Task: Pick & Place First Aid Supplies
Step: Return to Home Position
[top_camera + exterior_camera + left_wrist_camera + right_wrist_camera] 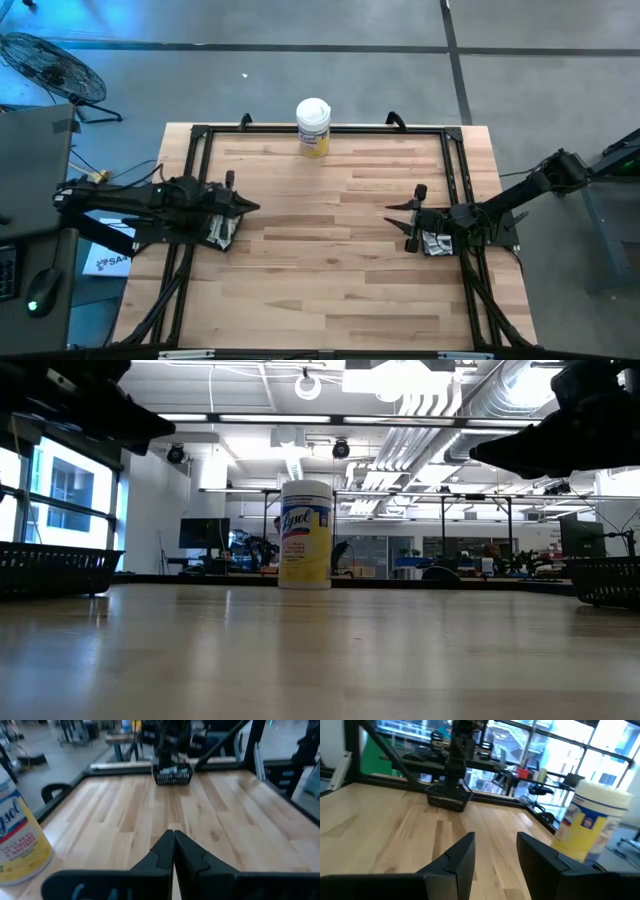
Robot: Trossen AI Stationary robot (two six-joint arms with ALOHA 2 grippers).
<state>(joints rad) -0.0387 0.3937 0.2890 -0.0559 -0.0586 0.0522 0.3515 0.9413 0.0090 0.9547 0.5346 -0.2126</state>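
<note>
Upright, a canister [313, 126] stands beyond the left hand [254, 208].

we read the brand "lysol" in dark blue script on the yellow label [305, 555] of the white-lidded canister [305, 495] in the low view; the left wrist view shows only "ysol", its small print below too fine to read; a white sheet [103, 262] in the high view bears "sa", the rest unclear
</note>
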